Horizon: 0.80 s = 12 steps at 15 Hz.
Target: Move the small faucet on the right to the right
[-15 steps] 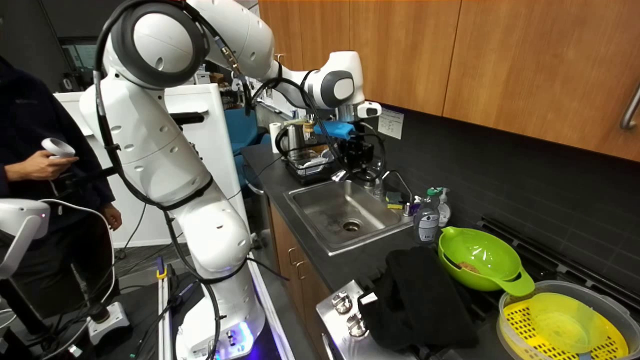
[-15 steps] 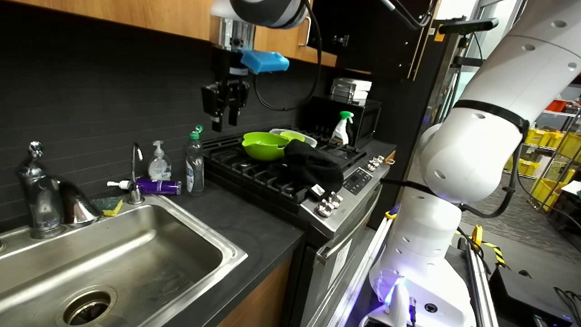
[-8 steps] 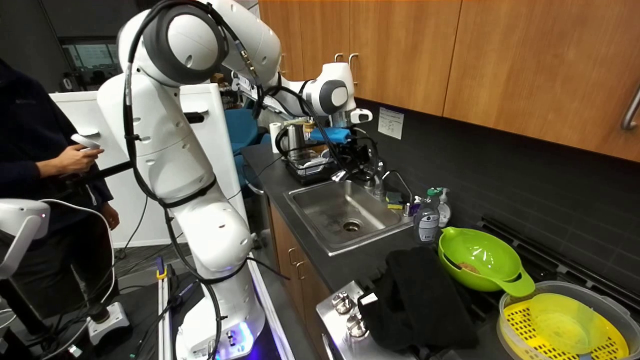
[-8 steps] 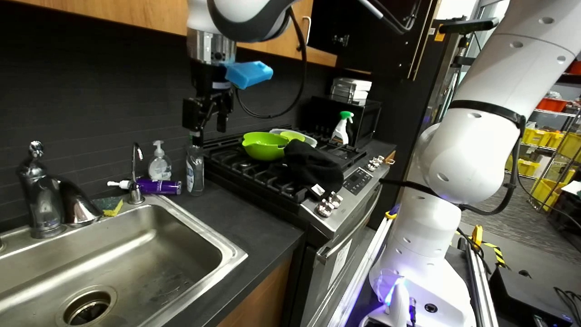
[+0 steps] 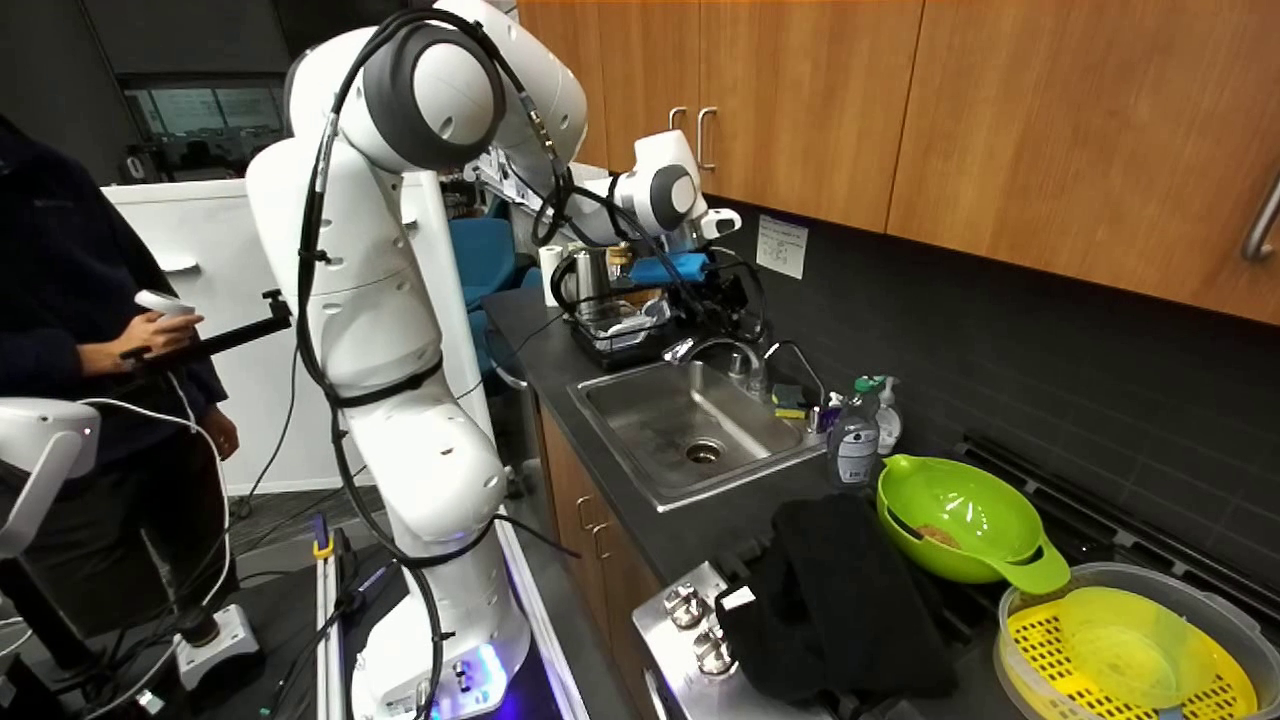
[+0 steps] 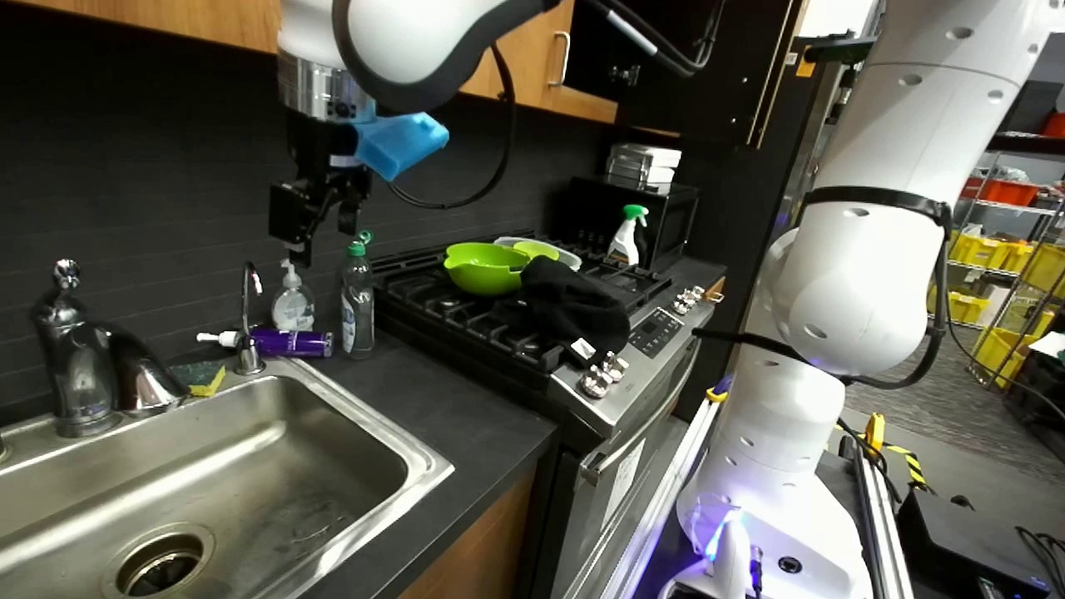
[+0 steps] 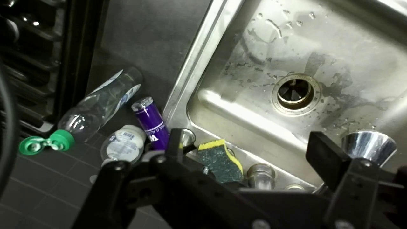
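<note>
"Where's the small gooseneck faucet point(image 6: 246, 343)?"
"On the steel sink point(image 6: 431, 468), far right corner"
"Why are the jaws apart, higher up?"
"Probably spread to fit around the faucet"

My arm point(image 5: 380, 300) arches high, elbow point(image 5: 455, 90) at 11 o'clock and wrist point(image 5: 668, 197) at 12 in an exterior view; tool point(image 6: 324, 240) points to 6, fingers point(image 7: 326, 159) spread apart.
</note>
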Tool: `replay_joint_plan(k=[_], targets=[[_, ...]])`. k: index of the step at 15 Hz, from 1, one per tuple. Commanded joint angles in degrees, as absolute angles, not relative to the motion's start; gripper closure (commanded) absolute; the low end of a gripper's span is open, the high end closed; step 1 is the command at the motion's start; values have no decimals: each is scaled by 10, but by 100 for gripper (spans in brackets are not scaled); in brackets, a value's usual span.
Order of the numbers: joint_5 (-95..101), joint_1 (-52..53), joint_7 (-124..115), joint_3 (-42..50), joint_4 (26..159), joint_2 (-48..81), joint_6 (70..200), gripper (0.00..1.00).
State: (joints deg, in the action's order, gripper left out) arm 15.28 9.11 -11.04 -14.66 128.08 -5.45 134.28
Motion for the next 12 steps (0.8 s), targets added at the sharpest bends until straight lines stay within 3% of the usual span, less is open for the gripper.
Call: replay_joint_plan(k=[1, 12], targets=[[220, 87, -192, -141, 1283, -33, 1387, 0], [348, 95, -372, -128, 1288, -8, 1413, 0]])
